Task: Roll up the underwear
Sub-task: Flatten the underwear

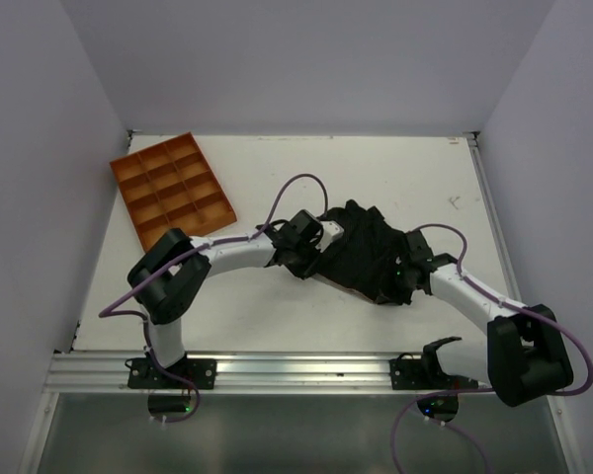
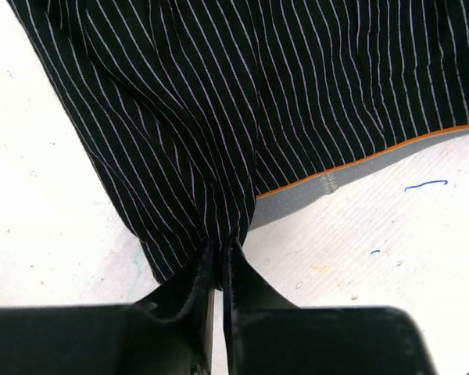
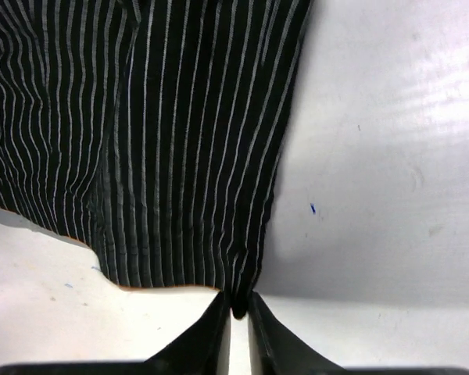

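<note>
Judging from how it lies, the rolling has hardly begun: the underwear (image 1: 361,252) is spread and a little wrinkled on the counter (image 1: 277,178), right of the middle, between the two arms. The left gripper (image 2: 219,262) is closed narrow on a pinch of its edge; the right gripper (image 3: 238,303) pinches a corner on the opposite side. No roll is formed yet, so all the turning remains.

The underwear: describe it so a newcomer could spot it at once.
On the white table, look right of centre, away from the orange tray at far left. The underwear is the crumpled cloth pinched by the left gripper and right gripper. It is black with thin white stripes and an orange-edged grey band.
</note>
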You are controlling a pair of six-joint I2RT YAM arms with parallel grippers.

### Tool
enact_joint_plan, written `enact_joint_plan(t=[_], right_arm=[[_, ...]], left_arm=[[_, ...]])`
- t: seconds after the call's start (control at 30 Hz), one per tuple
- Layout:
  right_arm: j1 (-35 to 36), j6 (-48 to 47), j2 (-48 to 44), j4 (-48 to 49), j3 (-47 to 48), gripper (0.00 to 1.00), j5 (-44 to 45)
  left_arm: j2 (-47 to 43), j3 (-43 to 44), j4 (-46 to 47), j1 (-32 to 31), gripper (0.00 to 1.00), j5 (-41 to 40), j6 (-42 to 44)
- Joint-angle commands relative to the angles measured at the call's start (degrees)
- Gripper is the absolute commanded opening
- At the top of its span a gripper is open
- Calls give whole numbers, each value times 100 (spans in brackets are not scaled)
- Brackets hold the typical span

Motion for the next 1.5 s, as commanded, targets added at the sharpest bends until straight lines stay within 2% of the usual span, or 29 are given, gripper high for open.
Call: enact_joint_plan(t=[0.0, 0.03, 0.2, 0.27, 0.4, 0.5, 0.73, 0.87, 0.93, 1.0, 1.07, 1.13, 1.23, 1.27, 1.37, 1.47], right_arm=[[15, -17, -56, -85, 123, 14, 126], [15, -26, -48, -129, 219, 0, 144], [15, -254, 128, -935, 1009, 0, 758], [6, -359, 207, -1314, 1677, 0, 1029], [6, -631, 243, -2472, 2732, 0, 1251], [6, -868, 129, -3133, 3286, 0, 1365], [6, -817, -627, -3636, 3770, 0, 1216], [6, -519, -926, -3523, 3973, 0, 1189], [15, -474, -909, -3225, 4008, 0, 1251], [15, -509, -691, -2874, 4104, 0, 1295], [6, -640, -94, -2723, 4350, 0, 1383], [-29, -807, 589, -2661, 4955, 0, 1418], [-187, -1132, 1442, -2722, 5948, 0, 1471], [-327, -1185, 1612, -2775, 6177, 0, 1480], [-547, -1238, 2139, -2845, 6933, 0, 1348], [-592, -1379, 2307, -3003, 7523, 0, 1304]], left_arm=[[-46, 82, -4, -48, 2, -174, 21], [-107, 187, -118, -48, 0, -192, 12], [-301, 740, -584, 109, 0, -210, -216], [-459, 1082, -839, 319, 0, -70, -567], [-643, 1671, -1593, 1433, 0, 912, -1393], [-950, 1866, -1919, 1805, 0, 1327, -1658], [-1583, 1928, -2859, 2043, 0, 1680, -2501], [-2005, 2111, -3063, 2131, 0, 1855, -2800], [-2024, 2191, -2880, 2236, 0, 2057, -3019], [-1684, 2366, -2582, 2377, 0, 2260, -3108], [-1270, 2760, -2457, 2482, 0, 2548, -3152], [-532, 3182, -2413, 2553, 0, 2699, -3126], [505, 4534, -2632, 2702, 0, 2866, -3038], [995, 5321, -2702, 2790, 0, 3015, -3047], [1596, 6511, -2564, 2991, 0, 3375, -3424], [1730, 6403, -1898, 3159, 0, 3621, -3907]])
